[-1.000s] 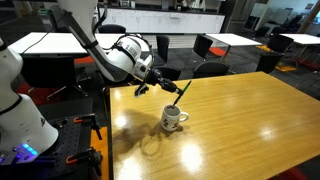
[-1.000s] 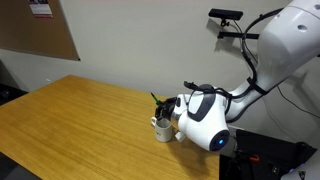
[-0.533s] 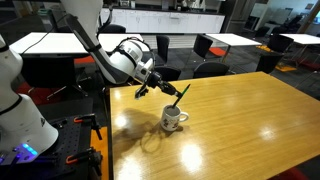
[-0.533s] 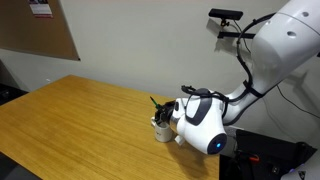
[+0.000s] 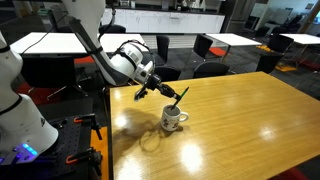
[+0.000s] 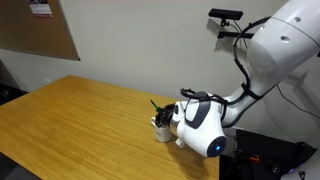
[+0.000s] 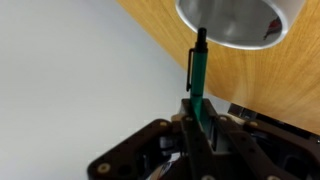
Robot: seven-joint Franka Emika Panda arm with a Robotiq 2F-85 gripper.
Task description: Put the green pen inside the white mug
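The green pen point(image 7: 198, 78) is clamped near its middle between the fingers of the gripper point(image 7: 197, 112). In the wrist view its dark tip points at the white mug point(image 7: 240, 20) and reaches inside the mug's rim. The tip is already inside the mouth, not only on the edge. In an exterior view the pen point(image 5: 181, 98) slants down toward the top of the mug point(image 5: 173, 121), which stands upright on the wooden surface point(image 5: 240, 120).

We judge the step in hand to be the final lowering and release. To do it well, we would first bring the tip toward the middle of the mug's mouth. We would then steepen the pen so it enters closer to upright and sink it well below the rim before opening the fingers. Letting go with the tip on the rim could send the pen sliding out onto the surface beside the mug. A sideways push could shift or tip the mug. After release we would draw straight back along the pen's line, away from the mug.

We can read no brand or label on pen or mug. The sheet point(image 6: 40, 8) pinned to a board on the wall far behind the mug is too small to read.
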